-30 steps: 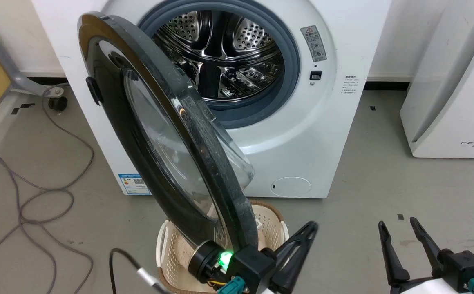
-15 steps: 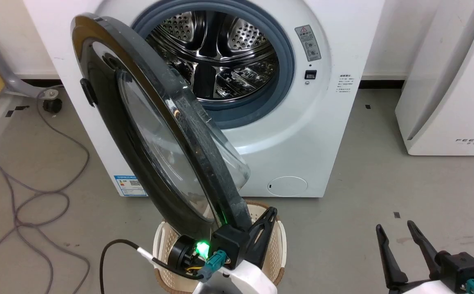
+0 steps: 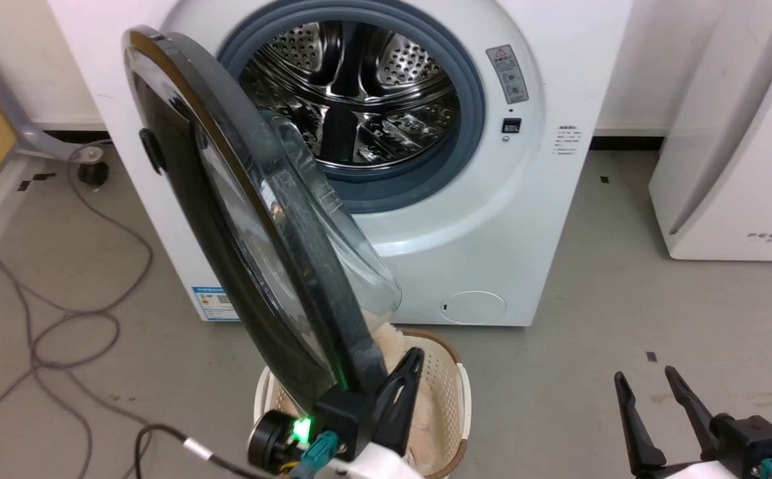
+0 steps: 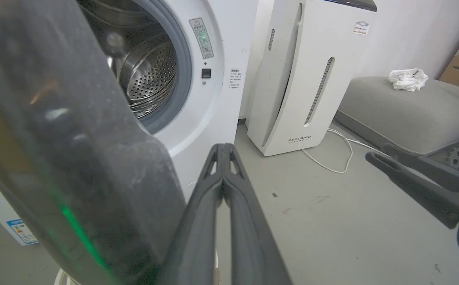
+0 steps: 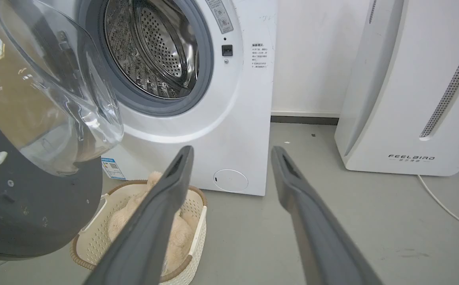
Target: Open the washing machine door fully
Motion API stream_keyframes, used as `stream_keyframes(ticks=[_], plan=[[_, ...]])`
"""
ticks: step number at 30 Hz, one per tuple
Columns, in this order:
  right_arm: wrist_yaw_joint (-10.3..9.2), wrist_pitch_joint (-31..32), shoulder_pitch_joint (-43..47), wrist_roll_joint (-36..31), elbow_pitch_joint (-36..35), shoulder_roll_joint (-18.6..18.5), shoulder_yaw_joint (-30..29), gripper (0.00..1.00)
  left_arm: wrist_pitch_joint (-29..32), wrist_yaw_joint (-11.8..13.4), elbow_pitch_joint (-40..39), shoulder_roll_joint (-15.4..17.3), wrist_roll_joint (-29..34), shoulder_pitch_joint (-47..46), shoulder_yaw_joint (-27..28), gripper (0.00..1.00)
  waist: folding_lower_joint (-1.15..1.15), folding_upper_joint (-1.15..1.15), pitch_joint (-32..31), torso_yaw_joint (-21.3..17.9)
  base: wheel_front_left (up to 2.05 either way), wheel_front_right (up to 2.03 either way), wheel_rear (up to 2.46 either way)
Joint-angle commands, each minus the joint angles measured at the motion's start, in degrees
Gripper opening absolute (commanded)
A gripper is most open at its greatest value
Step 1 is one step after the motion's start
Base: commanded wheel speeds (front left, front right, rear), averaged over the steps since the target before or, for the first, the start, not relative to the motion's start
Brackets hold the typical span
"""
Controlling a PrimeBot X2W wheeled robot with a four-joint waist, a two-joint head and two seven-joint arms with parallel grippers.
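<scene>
1. Step in hand: swinging the washing machine door (image 3: 239,219) outward. It stands roughly square to the washing machine (image 3: 492,219), above a laundry basket (image 3: 459,392).
2. Left hand (image 3: 415,356): fingers pressed together, gripping nothing, lying against the door's lower inner rim.
3. Right hand (image 3: 645,374): fingers spread, empty, well apart from the door.
4. Next move: push the rim leftward until the door folds back.

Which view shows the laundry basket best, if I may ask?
Right wrist view: the basket is mostly unhidden, beige fluff inside. In the head view the door and left tool cover half; the left wrist view gives a sliver.
</scene>
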Motion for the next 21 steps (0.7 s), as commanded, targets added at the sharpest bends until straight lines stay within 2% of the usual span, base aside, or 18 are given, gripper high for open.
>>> stream_keyframes(ticks=[1, 11, 21], plan=[[0.03, -0.23, 0.75, 0.31, 0.06, 0.24, -0.12, 1.0, 0.29, 0.74, -0.36, 1.03, -0.12, 0.99, 0.94, 0.0, 0.0, 0.0, -0.08, 0.32, 0.0, 0.0, 0.0], [0.03, -0.55, 0.89, 0.38, 0.29, 0.24, -0.38, 1.0, 2.41, 4.69, -8.1, 4.4, 0.68, 8.05, 1.91, 0.0, 0.0, 0.0, -0.24, 3.83, 0.0, 0.0, 0.0], [0.03, 0.0, 1.61, -0.85, -2.01, 0.24, -2.15, 1.0, 2.32, 9.31, -14.23, 7.42, 1.2, 13.51, 5.77, 0.0, 0.0, 0.0, -0.33, 9.77, 0.0, 0.0, 0.0]])
